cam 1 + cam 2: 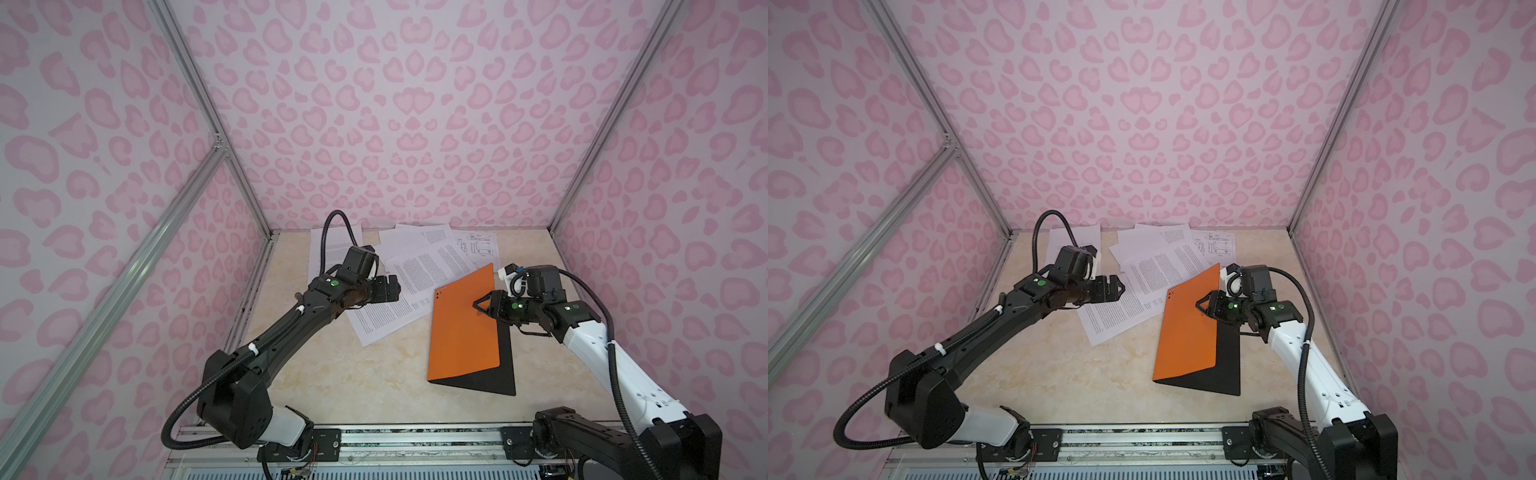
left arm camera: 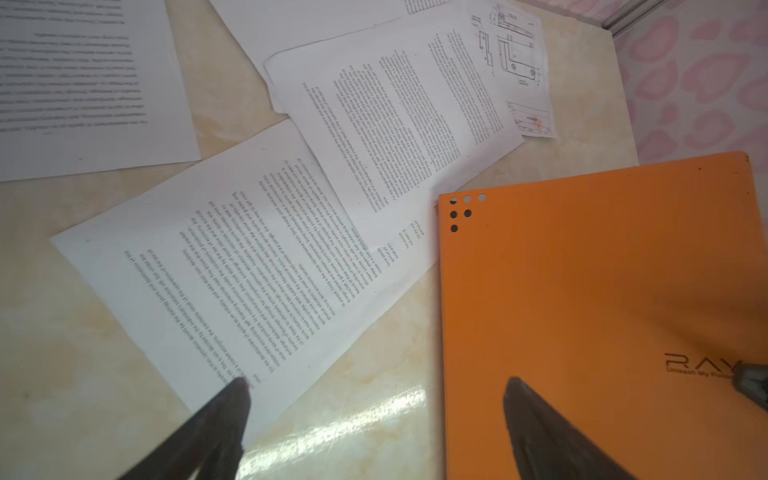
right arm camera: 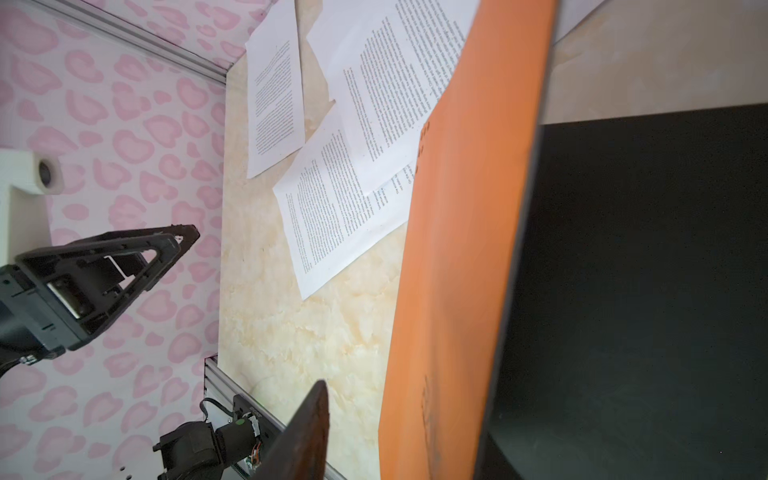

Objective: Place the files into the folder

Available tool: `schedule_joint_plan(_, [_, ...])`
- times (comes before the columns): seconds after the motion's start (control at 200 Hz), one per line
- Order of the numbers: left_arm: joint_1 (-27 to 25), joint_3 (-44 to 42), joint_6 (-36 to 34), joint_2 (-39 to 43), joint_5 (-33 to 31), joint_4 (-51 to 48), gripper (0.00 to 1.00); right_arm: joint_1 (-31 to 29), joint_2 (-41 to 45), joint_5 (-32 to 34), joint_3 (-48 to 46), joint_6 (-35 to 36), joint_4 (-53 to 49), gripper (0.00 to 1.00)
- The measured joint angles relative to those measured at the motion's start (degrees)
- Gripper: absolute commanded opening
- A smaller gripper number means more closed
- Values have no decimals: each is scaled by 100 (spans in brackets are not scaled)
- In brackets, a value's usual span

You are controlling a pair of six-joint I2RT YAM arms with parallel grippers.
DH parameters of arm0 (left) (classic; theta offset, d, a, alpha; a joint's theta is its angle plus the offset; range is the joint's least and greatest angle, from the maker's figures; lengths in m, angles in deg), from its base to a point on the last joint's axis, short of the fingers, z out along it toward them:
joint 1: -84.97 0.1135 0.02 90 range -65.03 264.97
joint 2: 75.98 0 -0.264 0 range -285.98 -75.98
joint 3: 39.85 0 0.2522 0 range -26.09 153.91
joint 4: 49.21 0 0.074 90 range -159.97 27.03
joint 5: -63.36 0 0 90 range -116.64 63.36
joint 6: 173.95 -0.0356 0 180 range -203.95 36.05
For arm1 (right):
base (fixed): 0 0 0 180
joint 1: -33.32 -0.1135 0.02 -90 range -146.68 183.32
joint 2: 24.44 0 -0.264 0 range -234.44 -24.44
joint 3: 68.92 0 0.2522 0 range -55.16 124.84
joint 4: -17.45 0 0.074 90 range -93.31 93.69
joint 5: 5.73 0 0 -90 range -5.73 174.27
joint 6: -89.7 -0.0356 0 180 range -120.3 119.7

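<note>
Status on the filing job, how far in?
Done: folder propped partway open, black inside showing. In hand: right pincer at the raised cover's edge, jaws parted; left pincer open above the files. Left: every sheet lies on the table, none inside.

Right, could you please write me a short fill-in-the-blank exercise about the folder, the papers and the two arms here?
1. The folder is ___ outside and black inside.
2. The left gripper hovers over the files with its jaws ___.
3. The gripper at the folder's raised cover is the ___ one.
4. One sheet shows a line ___.
Missing words: orange; open; right; drawing.
</note>
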Motion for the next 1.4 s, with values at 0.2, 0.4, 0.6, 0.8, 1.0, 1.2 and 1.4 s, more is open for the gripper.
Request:
schedule_joint_plan(0.2, [1113, -275, -79, 970, 538, -625, 98, -892, -343, -2, 463, -597, 599, 50])
schedule_joint_plan(0.4, [2240, 131, -170, 1456, 1320, -979, 98, -2326, -1858, 203, 1543, -933, 1563, 49])
schedule_joint_plan(0.6, [2957, 326, -170, 1609, 2006, -1029, 97, -2658, -2970, 289, 2168, -813, 1805, 53])
schedule_joint_plan(0.8, [2026, -195, -190, 1644, 2057, -835, 98, -1779, -2022, 433, 907, -621, 1895, 39])
schedule_joint_plan(1.0, [675, -1255, 61, 616, 2009, -197, 100, -1528, -1534, 435, -522, -398, 1506, 26])
schedule_joint_plan(1.2, [149, -1895, 326, -160, 2022, 529, 98, -1572, -1521, 339, -1178, -420, 1676, 25])
schedule_joint_plan(1.4, [122, -2402, 433, -470, 1878, 881, 97, -1698, -1902, 238, -1248, -431, 1967, 23])
